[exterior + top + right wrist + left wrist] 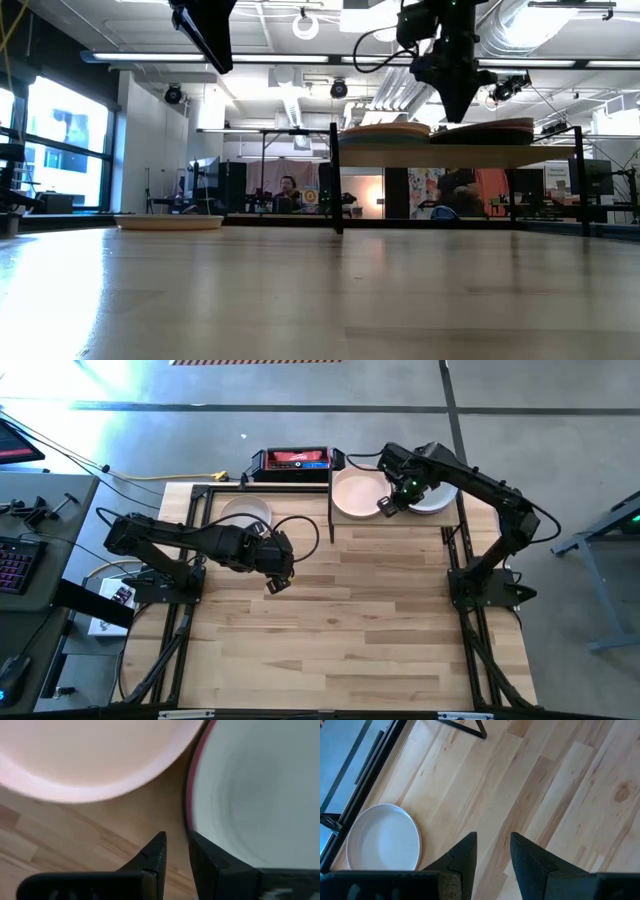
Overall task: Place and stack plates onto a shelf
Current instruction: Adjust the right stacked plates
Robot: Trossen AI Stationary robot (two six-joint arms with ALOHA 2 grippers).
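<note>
Plates on shelf: a round shallow peach-pink plate (357, 494) and, beside it, a round white plate (436, 499) with what may be a magenta one under its rim, both on the small raised light-wood shelf (395, 519) with a thin black metal frame at the table's far edge.
Plate on table: a round white plate (247, 513) with a raised rim lies flat on the large wooden tabletop (350, 620), near the far left corner, well apart from the shelf.
Right gripper: the right gripper (384, 506) hangs over the shelf between the two plates there; its dark fingers (155, 855) stand slightly apart with nothing between them, just beside the white plate's rim.
Left gripper: the left gripper (275, 584) hovers above bare tabletop, near the white plate on the table but not touching it; its fingers (465, 852) are parted and hold nothing.
Behind the table: a red and black box (293, 461) sits just beyond the far edge.
</note>
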